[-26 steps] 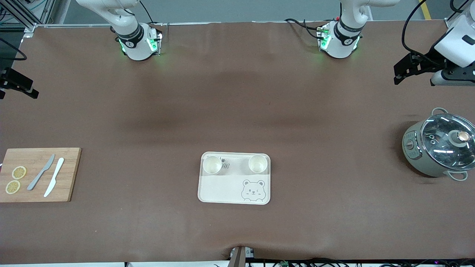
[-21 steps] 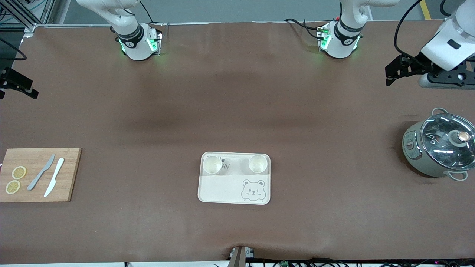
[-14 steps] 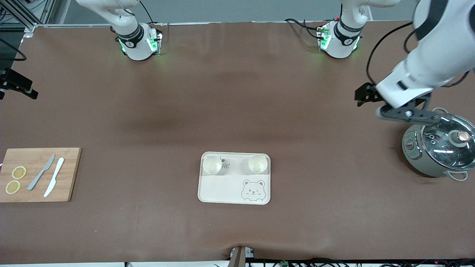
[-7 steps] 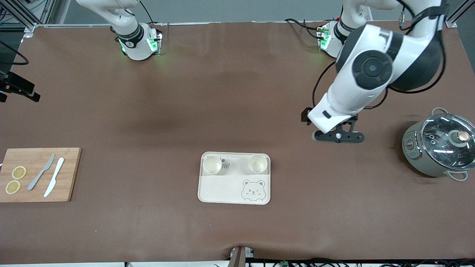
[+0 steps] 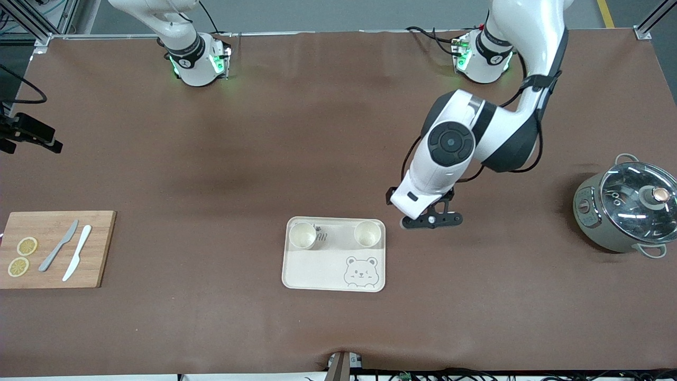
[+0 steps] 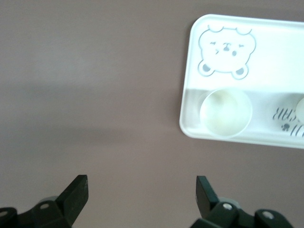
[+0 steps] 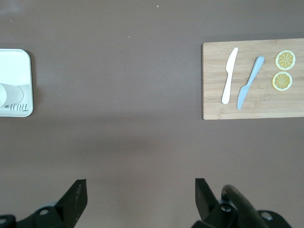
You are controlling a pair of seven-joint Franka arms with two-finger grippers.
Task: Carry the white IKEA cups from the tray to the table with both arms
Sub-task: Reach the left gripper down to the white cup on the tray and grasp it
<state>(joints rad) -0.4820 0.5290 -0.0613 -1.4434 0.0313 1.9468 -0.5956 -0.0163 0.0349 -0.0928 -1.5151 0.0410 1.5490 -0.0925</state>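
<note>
Beside the tray (image 5: 335,281), the left gripper (image 5: 431,220) hangs wide open; next, it reaches the near cup (image 5: 367,234). The right gripper (image 7: 137,199) waits, wide open.

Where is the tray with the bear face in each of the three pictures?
Front view: the tray lies on the table's middle, in the lower middle of the picture, both cups on it.
Left wrist view: the tray fills the upper right corner, one cup fully in sight.
Right wrist view: only the tray's corner shows at the left edge.
Shared landmark: the grey lettering on the tray, in all three views.
</note>
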